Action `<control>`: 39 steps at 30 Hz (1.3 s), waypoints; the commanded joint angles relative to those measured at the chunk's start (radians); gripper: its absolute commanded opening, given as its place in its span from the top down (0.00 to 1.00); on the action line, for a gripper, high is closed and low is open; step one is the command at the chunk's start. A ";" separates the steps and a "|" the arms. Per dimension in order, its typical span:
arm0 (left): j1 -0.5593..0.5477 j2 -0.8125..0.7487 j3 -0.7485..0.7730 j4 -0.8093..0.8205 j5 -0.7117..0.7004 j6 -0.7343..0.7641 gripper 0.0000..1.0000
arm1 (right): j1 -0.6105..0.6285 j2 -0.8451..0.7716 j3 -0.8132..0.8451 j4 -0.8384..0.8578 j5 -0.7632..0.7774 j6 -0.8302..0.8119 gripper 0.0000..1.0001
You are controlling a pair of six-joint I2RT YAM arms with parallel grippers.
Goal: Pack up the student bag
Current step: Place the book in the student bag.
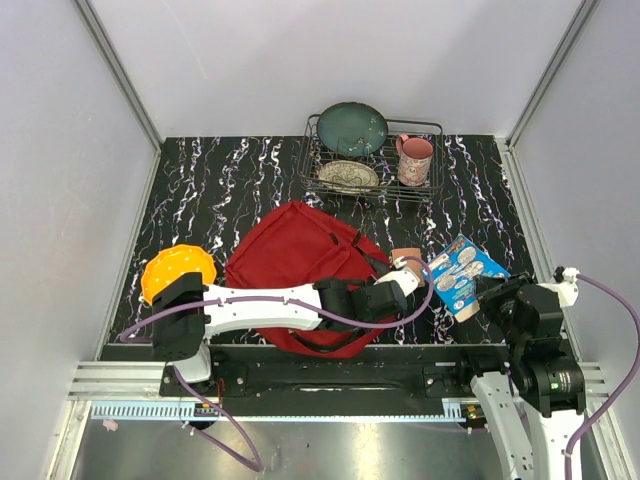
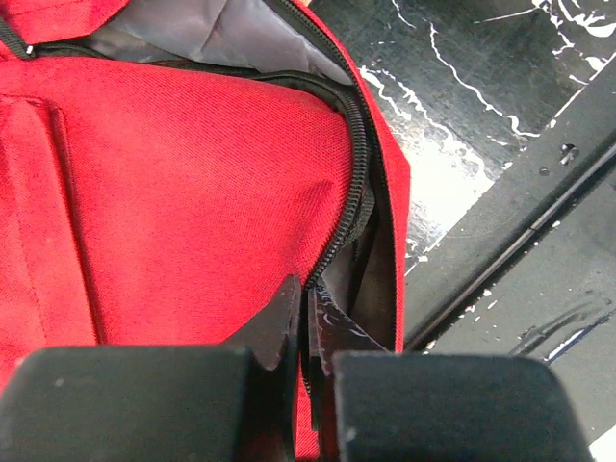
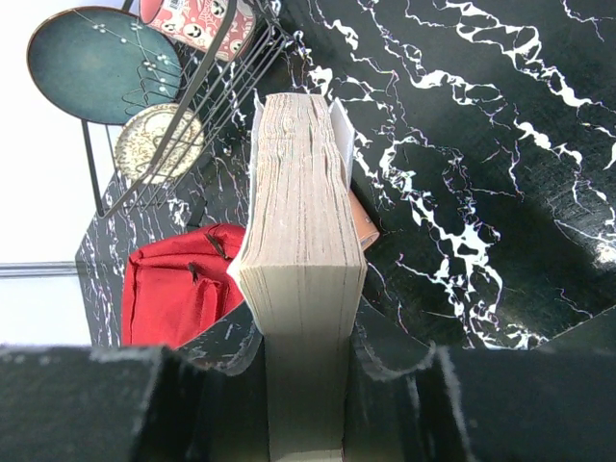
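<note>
The student bag (image 2: pixel 173 212) is showing matt, woven red cloth; the marbled black table (image 3: pixel 481 164) is gleaming glossy; the book (image 3: pixel 300 212) is baring rough paper edges.

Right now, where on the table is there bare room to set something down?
Bare tabletop lies at the back left, between the dish rack, the orange disc and the student bag, and at the back right, between the rack and the book. The near centre is crowded: bag, left tool and book bunch together.
</note>
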 commanded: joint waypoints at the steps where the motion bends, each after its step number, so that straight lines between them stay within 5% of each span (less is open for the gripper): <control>1: -0.002 -0.038 0.022 0.002 -0.106 -0.028 1.00 | -0.001 0.015 0.012 0.122 -0.020 0.022 1.00; 8: 0.055 -0.150 -0.018 -0.033 -0.234 -0.095 1.00 | 0.002 0.039 0.020 0.156 -0.083 -0.011 1.00; 17: 0.372 -0.440 -0.087 0.018 -0.111 -0.115 1.00 | 0.000 0.232 0.192 0.193 -0.396 -0.185 1.00; 28: 0.434 -0.664 -0.080 0.061 -0.076 -0.129 1.00 | 0.000 0.219 0.081 0.364 -0.822 0.063 1.00; 33: 0.434 -0.666 -0.112 0.104 0.036 -0.135 1.00 | 0.000 0.137 -0.125 0.509 -0.884 0.281 1.00; 39: 0.425 -0.641 -0.129 0.137 0.157 -0.166 1.00 | -0.001 0.104 -0.222 0.538 -0.879 0.306 1.00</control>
